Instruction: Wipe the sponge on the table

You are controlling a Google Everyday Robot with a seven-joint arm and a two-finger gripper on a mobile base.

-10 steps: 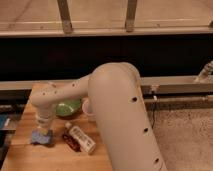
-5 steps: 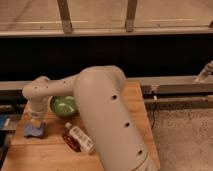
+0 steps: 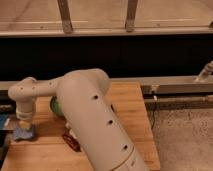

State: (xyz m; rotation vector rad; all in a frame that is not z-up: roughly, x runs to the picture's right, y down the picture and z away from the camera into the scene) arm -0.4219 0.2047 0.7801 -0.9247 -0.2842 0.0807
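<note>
The light-blue sponge (image 3: 23,133) lies flat on the wooden table (image 3: 126,111) close to its left edge. My gripper (image 3: 24,123) points down at a tilt onto the sponge's top and is shut on it. The white arm sweeps in from the lower right across the table's middle and hides much of the top. Under the wrist a yellowish strip shows just above the blue pad.
A green bowl (image 3: 55,106) peeks out behind the arm, right of the sponge. A red packet (image 3: 71,142) lies near the front, partly under the arm. The table's left edge is a short way from the sponge. A dark ledge and metal rail (image 3: 175,86) run behind the table.
The gripper and the sponge under it have slid left across the table, from beside the bowl towards the left edge. The arm swung left with them.
</note>
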